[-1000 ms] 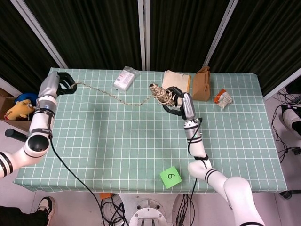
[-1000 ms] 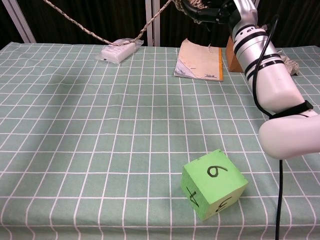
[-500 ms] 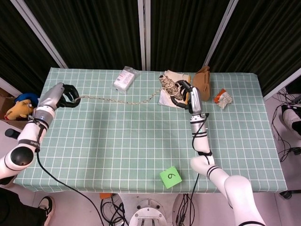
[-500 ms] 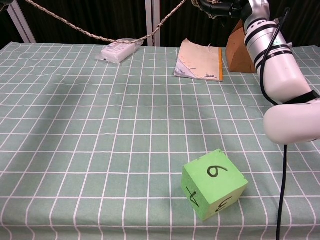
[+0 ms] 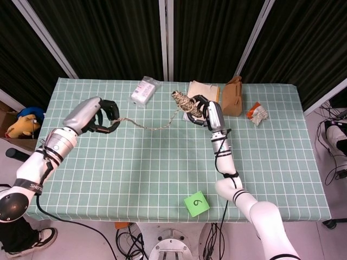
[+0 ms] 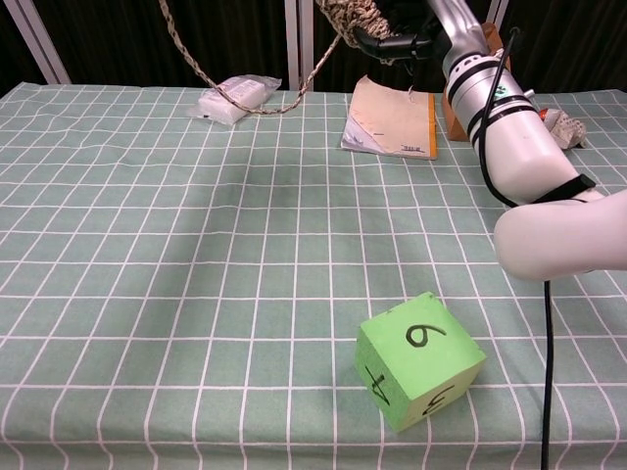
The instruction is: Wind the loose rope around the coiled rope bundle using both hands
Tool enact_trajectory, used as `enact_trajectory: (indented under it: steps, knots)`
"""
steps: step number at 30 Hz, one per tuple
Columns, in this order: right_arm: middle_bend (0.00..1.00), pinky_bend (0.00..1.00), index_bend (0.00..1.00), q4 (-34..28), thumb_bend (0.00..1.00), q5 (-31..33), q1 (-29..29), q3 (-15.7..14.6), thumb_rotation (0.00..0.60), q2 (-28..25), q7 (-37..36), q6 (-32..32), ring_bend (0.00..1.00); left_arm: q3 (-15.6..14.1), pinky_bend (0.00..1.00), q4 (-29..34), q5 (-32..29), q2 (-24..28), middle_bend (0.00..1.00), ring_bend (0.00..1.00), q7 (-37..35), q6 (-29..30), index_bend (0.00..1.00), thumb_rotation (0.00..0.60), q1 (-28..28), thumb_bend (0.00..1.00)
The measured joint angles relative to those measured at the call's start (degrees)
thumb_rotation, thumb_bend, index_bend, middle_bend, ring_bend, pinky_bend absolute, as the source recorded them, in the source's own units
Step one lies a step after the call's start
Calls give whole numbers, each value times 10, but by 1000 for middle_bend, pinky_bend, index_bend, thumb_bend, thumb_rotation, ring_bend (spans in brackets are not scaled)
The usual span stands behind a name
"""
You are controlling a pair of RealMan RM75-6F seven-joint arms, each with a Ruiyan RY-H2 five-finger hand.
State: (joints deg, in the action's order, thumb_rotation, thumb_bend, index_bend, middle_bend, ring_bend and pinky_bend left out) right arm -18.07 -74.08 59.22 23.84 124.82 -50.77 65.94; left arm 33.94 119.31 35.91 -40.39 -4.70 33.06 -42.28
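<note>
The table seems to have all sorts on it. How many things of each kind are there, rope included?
Rope bundle with loose rope: 1
White packet: 1
Tan booklet: 1
Brown paper bag: 1
Crumpled wrapper: 1
Green cube: 1
Total: 6

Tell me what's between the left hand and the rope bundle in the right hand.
In the head view, only the loose rope spans from the left hand to the coiled rope bundle held by the right hand, sagging over bare tablecloth.

At the far edge, the right hand (image 6: 407, 34) grips the coiled rope bundle (image 6: 358, 18); loose rope (image 6: 257, 103) sags left above the counter (image 6: 196, 245). A green cube (image 6: 419, 360) sits near.
</note>
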Motion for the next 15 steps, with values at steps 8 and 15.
enact_trajectory:
  steps: [8, 15]
  knots:
    - [727, 855, 932, 11, 625, -7, 19, -12, 600, 17, 9, -10, 680, 29, 638, 32, -21, 41, 577, 507, -25, -32, 793, 600, -81, 561]
    - [727, 855, 932, 7, 624, -36, 18, -44, 600, 26, 3, 5, 680, 6, 643, 23, -96, 42, 581, 514, 0, -33, 793, 600, -213, 561]
